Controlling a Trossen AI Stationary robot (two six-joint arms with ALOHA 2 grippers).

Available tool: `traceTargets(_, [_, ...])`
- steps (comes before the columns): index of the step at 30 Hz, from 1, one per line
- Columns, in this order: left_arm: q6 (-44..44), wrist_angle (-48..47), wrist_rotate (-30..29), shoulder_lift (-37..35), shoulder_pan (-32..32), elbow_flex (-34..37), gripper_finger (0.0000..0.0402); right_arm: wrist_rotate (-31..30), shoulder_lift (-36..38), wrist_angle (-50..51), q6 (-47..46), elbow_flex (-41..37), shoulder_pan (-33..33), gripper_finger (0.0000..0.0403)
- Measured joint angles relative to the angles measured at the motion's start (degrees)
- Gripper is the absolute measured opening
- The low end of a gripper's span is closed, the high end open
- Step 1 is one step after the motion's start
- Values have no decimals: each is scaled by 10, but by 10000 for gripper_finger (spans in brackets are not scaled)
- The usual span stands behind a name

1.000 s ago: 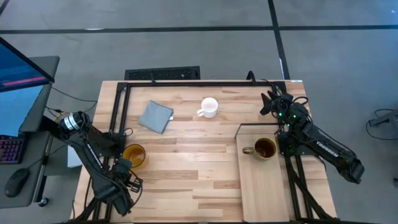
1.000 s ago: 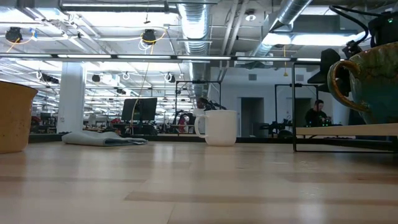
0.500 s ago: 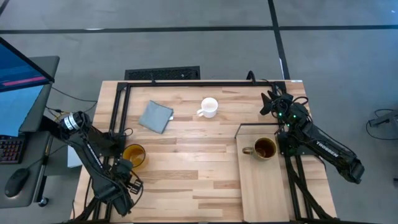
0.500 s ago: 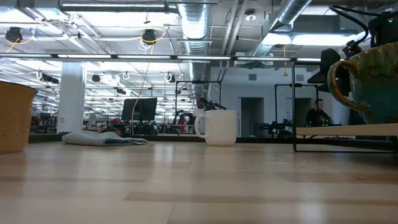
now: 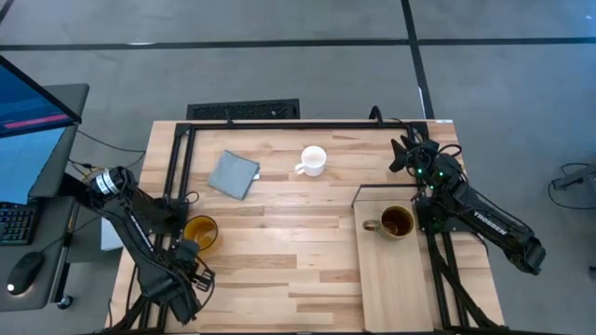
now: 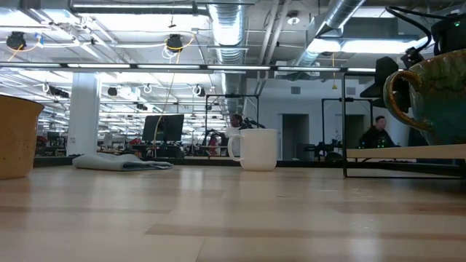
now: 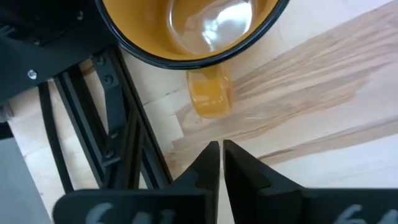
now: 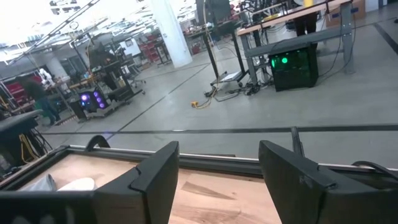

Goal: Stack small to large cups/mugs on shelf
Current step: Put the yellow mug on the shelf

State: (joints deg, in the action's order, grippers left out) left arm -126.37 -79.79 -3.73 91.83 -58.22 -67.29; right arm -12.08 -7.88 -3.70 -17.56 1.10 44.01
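yellow-orange mug (image 5: pixel 200 232): stood on the table (image 5: pixel 279 270), left side, handle (image 7: pixel 210 94) pointed at left gripper
left gripper (image 7: pixel 221 163): fingers pressed together, nothing held, just short of the handle
right gripper (image 8: pixel 217 174): fingers part open, empty, raised near the far right edge
dark brown mug (image 5: pixel 395 222): set on the shelf (image 5: pixel 396 279)
white mug (image 5: pixel 312 160): far centre
cloth (image 5: pixel 233 174): beside white mug, apart

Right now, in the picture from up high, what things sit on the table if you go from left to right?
Yellow-orange mug → grey-blue cloth → white mug → dark brown mug, which stands on the pale shelf board.
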Motion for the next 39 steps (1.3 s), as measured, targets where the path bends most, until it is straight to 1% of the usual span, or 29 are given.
traceTargets(3, [-2,5,1,0,0,0,40,0,0,0,0,0,0,244])
traceTargets(9, [-1,13,3,0,0,0,97,0,0,0,0,0,0,244])
traceTargets(13, [0,21,3,0,0,0,117,0,0,0,0,0,0,244])
traceTargets(20, [15,66,-26,0,0,0,121,0,0,0,0,0,0,244])
traceTargets(23, [41,52,-28,0,0,0,121,0,0,0,0,0,0,244])
traceTargets(26, [7,22,-25,0,1,0,121,0,0,0,0,0,0,244])
traceTargets(30, [-1,2,1,0,10,0,121,0,0,0,0,0,0,244])
traceTargets(33, [-17,0,3,1,15,0,121,0,0,0,0,0,0,244])
traceTargets(35, [-15,-6,2,1,18,0,121,0,0,0,0,0,0,244])
traceTargets(39, [-7,13,-27,1,18,0,121,0,0,1,0,0,0,244])
